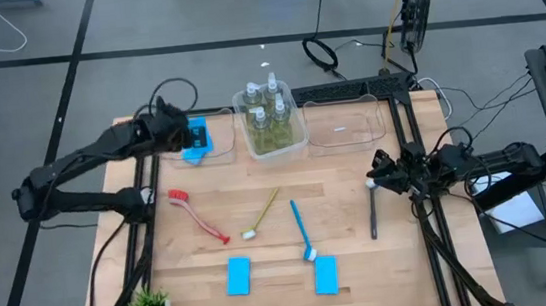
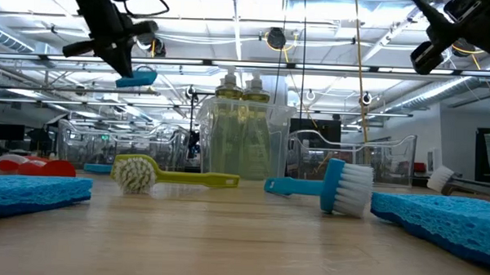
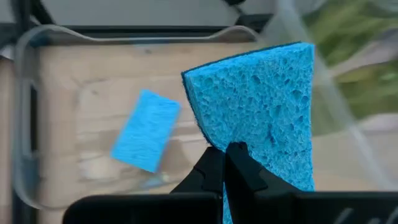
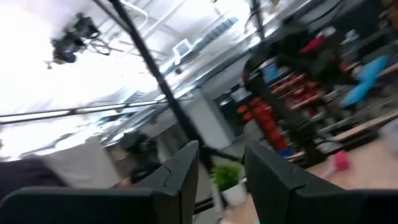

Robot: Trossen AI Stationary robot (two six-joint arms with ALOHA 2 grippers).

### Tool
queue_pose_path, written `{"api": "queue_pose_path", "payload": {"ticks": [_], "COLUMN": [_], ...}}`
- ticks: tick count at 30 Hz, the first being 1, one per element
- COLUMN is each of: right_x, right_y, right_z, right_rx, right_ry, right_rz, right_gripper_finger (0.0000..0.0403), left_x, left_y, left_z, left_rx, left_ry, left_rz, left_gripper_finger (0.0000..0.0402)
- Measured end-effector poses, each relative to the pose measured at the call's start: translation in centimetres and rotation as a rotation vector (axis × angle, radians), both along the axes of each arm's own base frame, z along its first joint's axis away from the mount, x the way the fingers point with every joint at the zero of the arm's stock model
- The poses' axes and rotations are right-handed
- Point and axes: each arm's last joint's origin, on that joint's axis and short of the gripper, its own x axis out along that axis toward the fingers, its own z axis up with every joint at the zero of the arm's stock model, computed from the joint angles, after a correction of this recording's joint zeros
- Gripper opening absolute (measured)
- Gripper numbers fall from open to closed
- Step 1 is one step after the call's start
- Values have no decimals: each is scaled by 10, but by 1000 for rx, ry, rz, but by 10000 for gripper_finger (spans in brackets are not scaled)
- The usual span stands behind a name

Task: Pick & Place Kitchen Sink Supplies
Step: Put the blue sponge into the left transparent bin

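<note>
Sponge [image 3: 261, 106] pinched in left claw [image 3: 227, 155] above bin [image 3: 37, 112].

Grey tiled floor [image 1: 190, 20], a fan [image 1: 417, 3], bright ceiling lights [image 2: 233, 23].

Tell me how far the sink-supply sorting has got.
Done: four pump bottles stand in the middle bin, one sponge lies in the left bin. In hand: the left gripper holds a second sponge above that bin. Left: two sponges and four brushes on the table; the right gripper is empty.
</note>
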Motion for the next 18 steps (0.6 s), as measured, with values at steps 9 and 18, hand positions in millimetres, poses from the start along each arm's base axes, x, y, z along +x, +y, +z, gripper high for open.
{"api": "queue_pose_path", "payload": {"ticks": [9,18], "right_x": [-1,-1], "right_y": [1,1], "right_z": [1,0], "right_rx": [3,1], "right_ry": [-9,-5], "right_rz": [27,23], "right_gripper_finger": [114,114], "left_x": [9,22], "left_y": [54,86], "left_z": [-15,-38], "left_rx": [-98,-123], "left_ry": [134,239], "left_rz": [-79,-125], "left_gripper_finger": [0,0]}}
